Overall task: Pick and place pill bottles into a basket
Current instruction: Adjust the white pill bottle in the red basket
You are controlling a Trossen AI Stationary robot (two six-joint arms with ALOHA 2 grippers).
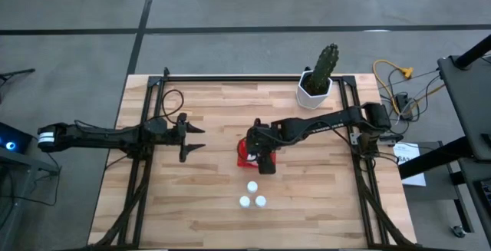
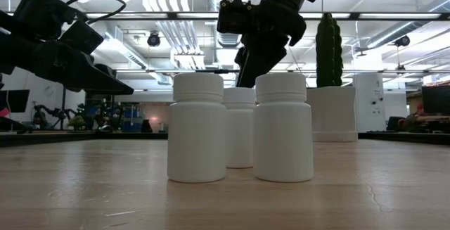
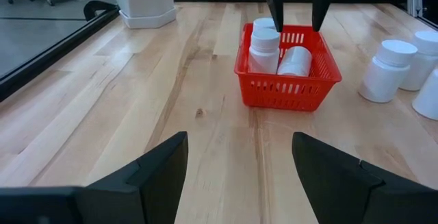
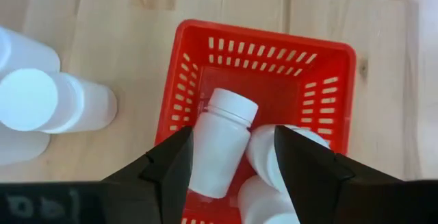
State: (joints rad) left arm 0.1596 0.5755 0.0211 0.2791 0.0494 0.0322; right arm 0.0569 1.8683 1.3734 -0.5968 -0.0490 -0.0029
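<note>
Three pill bottles (image 1: 252,196) stand just beside the basket (image 3: 287,90), likely light, rigid, slick; you'd pinch each body below its cap, right gripper (image 4: 233,157) fingers spread empty over the basket.

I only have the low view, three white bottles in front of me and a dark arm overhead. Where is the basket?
Observer: The red basket sits on the table beyond your three bottles, directly under the right gripper.
Operator: How many are in it already?
Observer: Three pill bottles in the basket, one of them lying on its side.
Operator: And the left arm?
Observer: The left gripper waits open over the table's left side, well away from the bottles and the basket.
</note>
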